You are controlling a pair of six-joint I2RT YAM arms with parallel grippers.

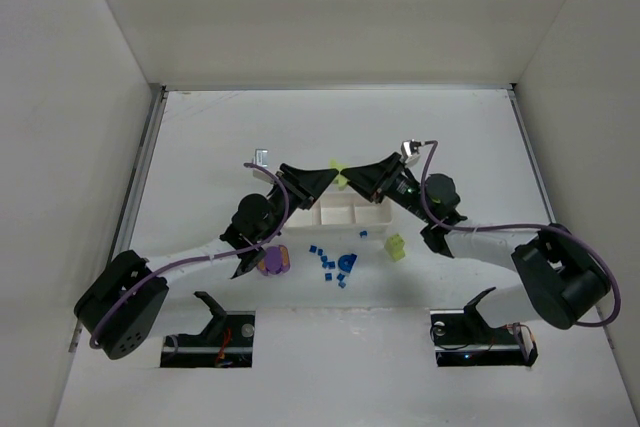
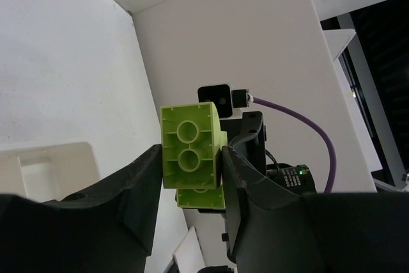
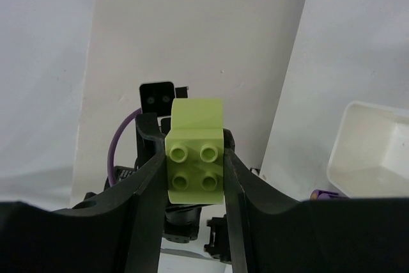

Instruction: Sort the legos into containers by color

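Observation:
Both grippers meet in the air above the white three-compartment tray (image 1: 340, 214), each shut on its own one of two joined yellow-green pieces (image 1: 340, 178). My left gripper (image 1: 333, 175) comes from the left and my right gripper (image 1: 351, 180) from the right. In the left wrist view my left gripper (image 2: 190, 164) clamps its piece (image 2: 190, 145) with its hollow underside showing. In the right wrist view my right gripper (image 3: 195, 174) clamps its piece (image 3: 195, 119) with its studs showing. Several tiny blue bricks (image 1: 325, 259), a rounded blue piece (image 1: 346, 263) and a purple-and-orange piece (image 1: 272, 262) lie on the table in front of the tray.
A third yellow-green brick (image 1: 397, 246) lies on the table right of the blue ones. A tray compartment shows in the left wrist view (image 2: 45, 164) and in the right wrist view (image 3: 377, 145). White walls enclose the table on three sides.

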